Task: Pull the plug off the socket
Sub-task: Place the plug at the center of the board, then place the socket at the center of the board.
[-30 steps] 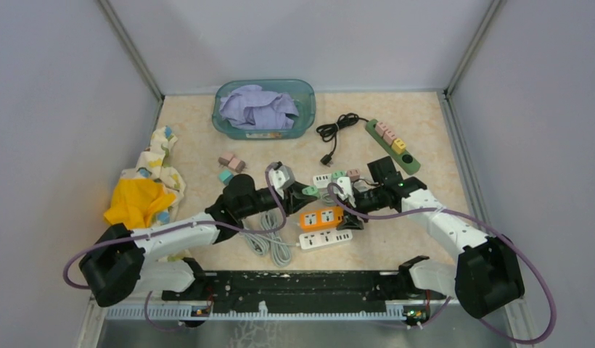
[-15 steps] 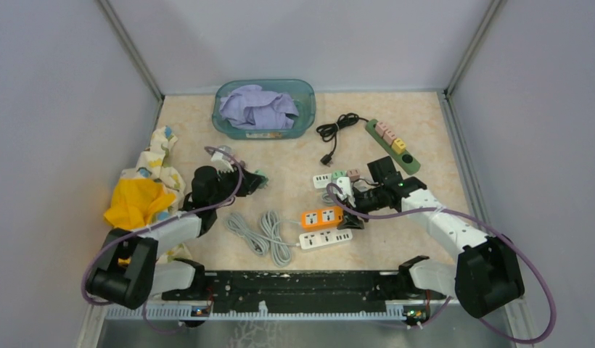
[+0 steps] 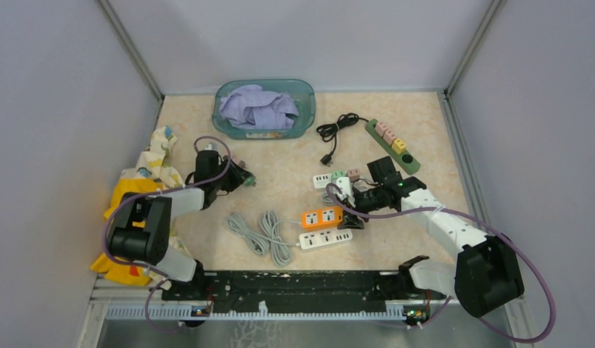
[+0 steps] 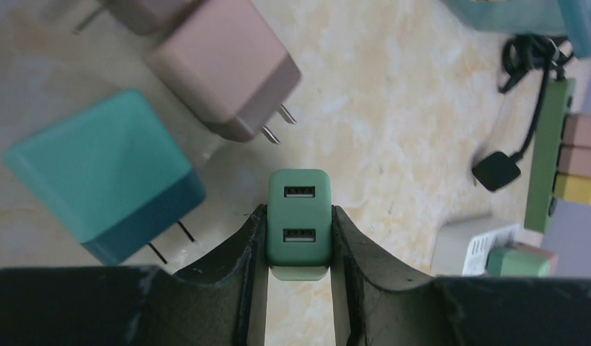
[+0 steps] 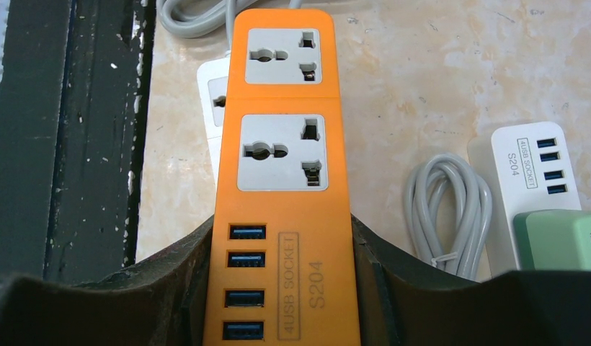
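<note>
Beige worktop (image 3: pixel 280 151) carries loose chargers (image 4: pixel 98 187) at left. Left hand (image 4: pixel 298 245) pinches a green plug (image 4: pixel 299 209); right hand (image 5: pixel 282 249) clamps the orange socket (image 5: pixel 282 144).

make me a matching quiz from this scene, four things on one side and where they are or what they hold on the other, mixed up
1 green plug
2 orange power strip
3 dark green strip
4 teal basin

A carries pink and yellow plugs
B in the left gripper
C holds purple cloth
D in the right gripper

Pairs: 1-B, 2-D, 3-A, 4-C
</note>
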